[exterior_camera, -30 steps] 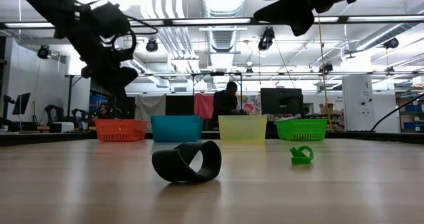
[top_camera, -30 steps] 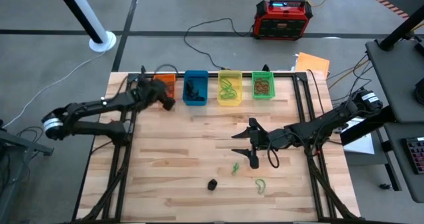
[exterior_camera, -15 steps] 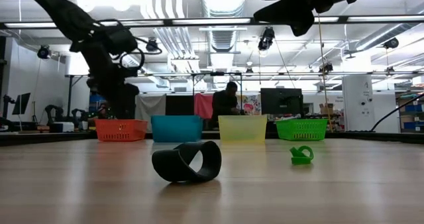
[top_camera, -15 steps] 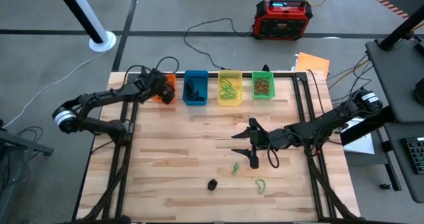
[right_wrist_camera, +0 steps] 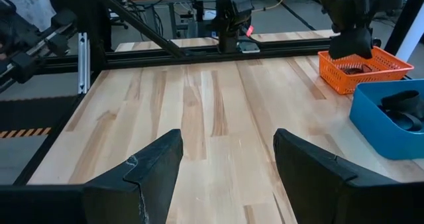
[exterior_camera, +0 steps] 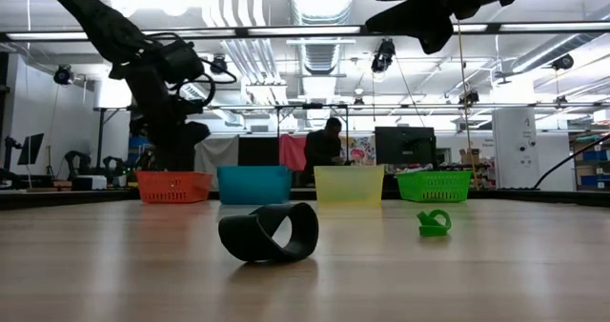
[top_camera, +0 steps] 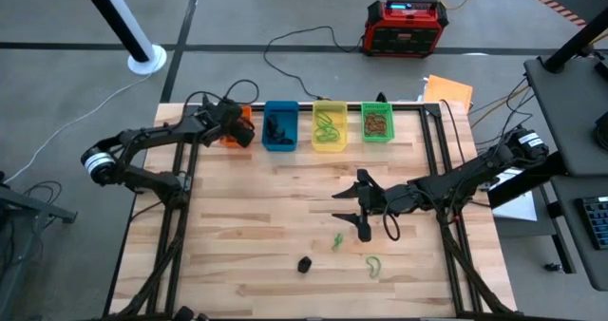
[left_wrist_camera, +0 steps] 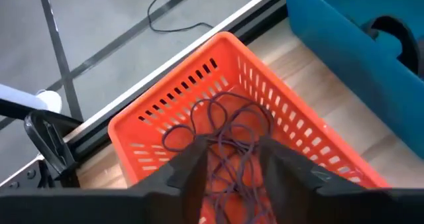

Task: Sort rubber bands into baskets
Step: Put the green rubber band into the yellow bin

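Bands (left_wrist_camera: 222, 134) in orange basket (left_wrist_camera: 159, 121) under left gripper (left_wrist_camera: 228, 159)

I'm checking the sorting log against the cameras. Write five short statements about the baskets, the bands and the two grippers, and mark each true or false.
1. The left gripper is over the orange basket. True.
2. The orange basket is empty. False: thin dark bands lie tangled in it.
3. The right gripper is open above the middle of the table. True.
4. No bands remain loose on the table. False: a black band and two green bands lie there.
5. The four baskets stand in one row, orange at the left end. True.
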Robot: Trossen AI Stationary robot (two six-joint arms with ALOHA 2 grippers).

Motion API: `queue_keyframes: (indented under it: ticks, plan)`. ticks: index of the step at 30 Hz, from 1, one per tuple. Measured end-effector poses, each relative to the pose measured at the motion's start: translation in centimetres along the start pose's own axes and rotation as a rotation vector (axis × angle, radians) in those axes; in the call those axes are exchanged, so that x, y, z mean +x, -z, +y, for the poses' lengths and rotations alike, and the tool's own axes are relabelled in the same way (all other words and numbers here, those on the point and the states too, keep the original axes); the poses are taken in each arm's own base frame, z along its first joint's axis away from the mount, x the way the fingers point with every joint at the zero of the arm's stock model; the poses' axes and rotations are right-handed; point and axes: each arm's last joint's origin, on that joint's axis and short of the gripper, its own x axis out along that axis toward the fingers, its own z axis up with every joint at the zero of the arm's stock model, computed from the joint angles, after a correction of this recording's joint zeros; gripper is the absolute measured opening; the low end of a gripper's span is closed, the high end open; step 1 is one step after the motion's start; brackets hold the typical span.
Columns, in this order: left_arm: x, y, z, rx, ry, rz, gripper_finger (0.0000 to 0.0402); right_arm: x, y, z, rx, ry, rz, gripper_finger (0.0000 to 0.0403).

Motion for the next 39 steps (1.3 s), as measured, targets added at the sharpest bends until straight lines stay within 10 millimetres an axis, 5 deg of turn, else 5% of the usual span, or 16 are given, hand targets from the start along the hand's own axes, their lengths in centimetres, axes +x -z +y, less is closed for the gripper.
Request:
queue_keyframes:
  ticks: [11,24,39]
  plan:
    - [-3.2,0.7,-2.0,0.028,0.171,-0.102,0.0207,0.0,0.3,-0.1,0.011,0.002,0.009,0.0231]
    - [-12.1,5.0,-8.4,0.163,0.521,-0.435,0.021,-0.1,0.6,-0.4,0.074,0.142,0.128,0.0231]
    - [-16.4,8.6,-11.7,0.323,0.72,-0.554,0.021,3.4,3.1,2.2,-0.036,0.05,0.564,0.0231]
